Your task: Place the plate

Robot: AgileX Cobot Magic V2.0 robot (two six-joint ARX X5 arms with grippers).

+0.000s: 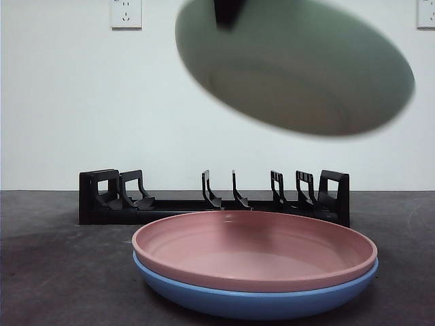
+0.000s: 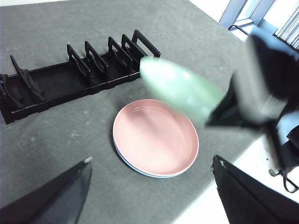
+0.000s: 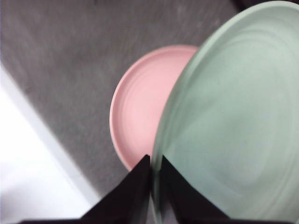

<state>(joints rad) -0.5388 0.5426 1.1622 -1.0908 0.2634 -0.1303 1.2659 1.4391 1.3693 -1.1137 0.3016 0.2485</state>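
A pale green plate (image 1: 299, 71) hangs tilted high above the table, blurred by motion. My right gripper (image 3: 154, 170) is shut on its rim; the plate (image 3: 233, 126) fills much of the right wrist view. The gripper shows as a black tip (image 1: 226, 12) at the plate's upper edge in the front view. A black slotted rack (image 1: 214, 197) stands at the back of the table. A pink plate (image 1: 255, 248) lies stacked on a blue plate (image 1: 251, 299) in front of the rack. My left gripper (image 2: 152, 175) is open and empty, high above the table, and sees the green plate (image 2: 180, 91) and right arm (image 2: 261, 84).
The dark grey table (image 1: 54, 258) ends in a pale edge (image 2: 224, 196) close to the stacked plates. The rack (image 2: 70, 70) has several upright dividers with open slots. Wall sockets (image 1: 126, 12) sit on the white wall behind.
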